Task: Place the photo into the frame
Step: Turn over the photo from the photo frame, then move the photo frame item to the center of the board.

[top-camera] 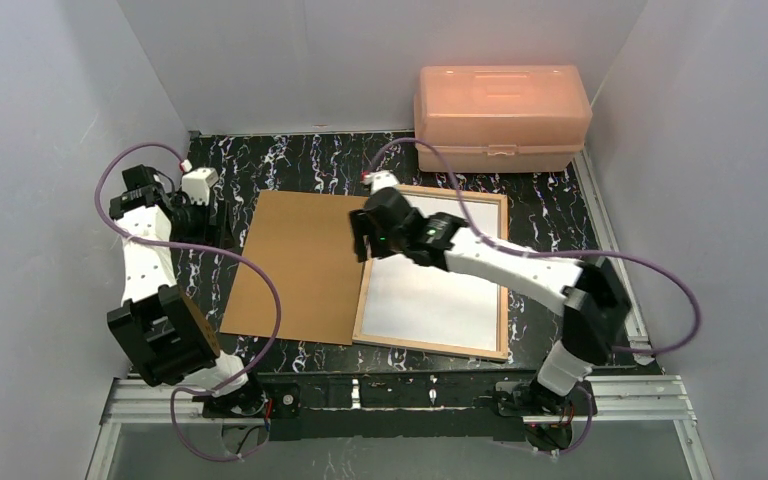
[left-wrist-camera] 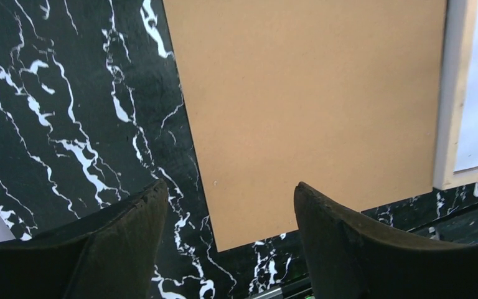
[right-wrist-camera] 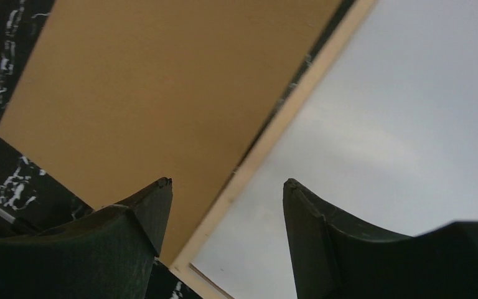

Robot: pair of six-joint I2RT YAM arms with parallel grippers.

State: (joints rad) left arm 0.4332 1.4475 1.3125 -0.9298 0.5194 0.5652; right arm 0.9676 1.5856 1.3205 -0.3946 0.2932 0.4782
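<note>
The frame (top-camera: 505,270) lies flat on the black marble table with its light wood back up. A plain white sheet (top-camera: 440,290) fills its opening; no dark printed face of the photo shows in any view. My right gripper (top-camera: 365,240) is open and empty over the frame's left edge. In the right wrist view its fingers (right-wrist-camera: 227,184) straddle the frame's wooden edge (right-wrist-camera: 267,143), with the white sheet (right-wrist-camera: 398,124) to the right. My left gripper (top-camera: 203,225) is open and empty at the left; in the left wrist view (left-wrist-camera: 230,187) it hangs above the table.
A plain brown backing board (top-camera: 300,265) lies flat against the frame's left side, also in the left wrist view (left-wrist-camera: 311,106) and right wrist view (right-wrist-camera: 149,87). An orange translucent lidded box (top-camera: 500,115) stands at the back right. White walls enclose the table.
</note>
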